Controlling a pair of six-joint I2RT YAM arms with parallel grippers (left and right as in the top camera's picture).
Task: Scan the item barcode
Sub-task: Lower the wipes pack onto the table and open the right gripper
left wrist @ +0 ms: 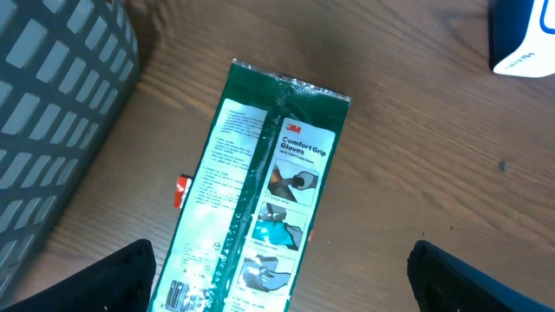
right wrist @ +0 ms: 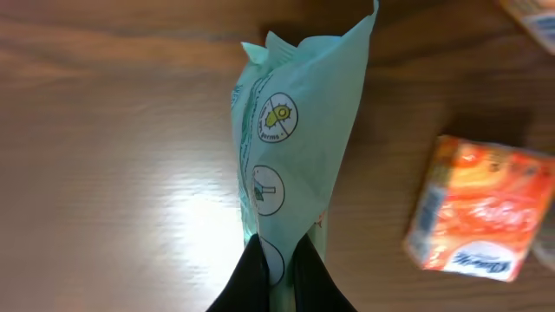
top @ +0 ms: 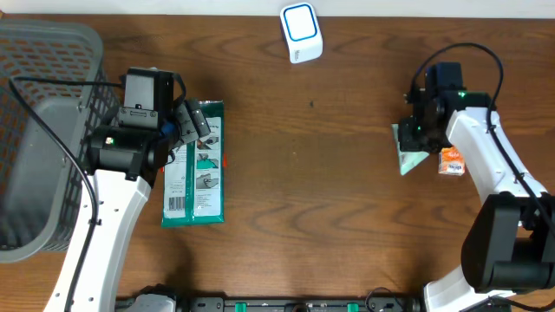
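Right of the scanner, our right fingers pinch the green packet for scanning; left fingers gape over gloves.

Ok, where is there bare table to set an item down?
Widest free patch: table between the glove package and the green pouch, in front of the scanner. Crowded: left, where basket, left gripper and package meet; right, the right gripper holding the pouch beside the orange box.

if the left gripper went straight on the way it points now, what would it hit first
The green glove package: the open left gripper points down at it, and in the wrist view it lies between the two fingers. The gap left above it is unclear.
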